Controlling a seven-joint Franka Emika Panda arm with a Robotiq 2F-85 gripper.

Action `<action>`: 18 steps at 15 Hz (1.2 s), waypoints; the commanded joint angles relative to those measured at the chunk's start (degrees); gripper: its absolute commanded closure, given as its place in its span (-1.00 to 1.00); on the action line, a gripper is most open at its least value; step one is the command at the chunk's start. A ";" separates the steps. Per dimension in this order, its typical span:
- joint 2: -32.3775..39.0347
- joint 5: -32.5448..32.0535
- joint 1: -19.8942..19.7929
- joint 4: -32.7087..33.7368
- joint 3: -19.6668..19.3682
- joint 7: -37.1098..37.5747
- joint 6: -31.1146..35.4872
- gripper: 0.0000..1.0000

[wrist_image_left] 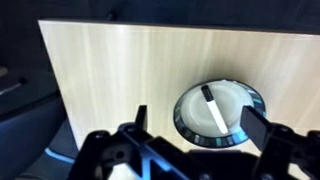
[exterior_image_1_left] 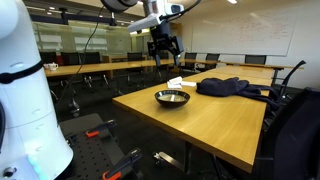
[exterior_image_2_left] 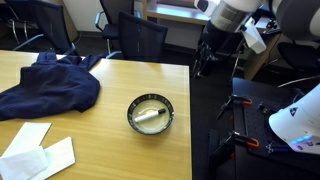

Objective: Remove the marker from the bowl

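My tool [wrist_image_left: 196, 118] hangs wide open, empty, high to one side of the bowl [wrist_image_left: 181, 113]; the marker [wrist_image_left: 213, 110] lies lower down, crosswise to its jaws.

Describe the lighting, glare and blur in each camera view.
In an exterior view the hand reads as a dark silhouette against the bright room behind. In an exterior view the rim of the bowl glints on the evenly lit table. In the wrist view the marker is clear, the bowl's inside glares pale, and the hand's close parts are blurred.
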 commanded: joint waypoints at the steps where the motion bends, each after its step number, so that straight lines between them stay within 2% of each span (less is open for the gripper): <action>1: 8.61 0.95 4.45 3.47 1.29 -4.87 5.47 -1.00; 3: 14.61 2.47 7.63 6.30 1.18 -9.95 7.58 -1.00; 5: 21.12 3.53 8.47 10.75 1.88 -12.77 6.43 -1.00; 12: 40.19 1.39 5.53 26.34 3.95 -15.02 4.65 -1.00; 17: 49.03 -2.32 5.45 32.47 3.47 -14.14 4.37 -1.00; 18: 50.02 -2.54 5.27 32.99 3.60 -14.34 4.54 -0.50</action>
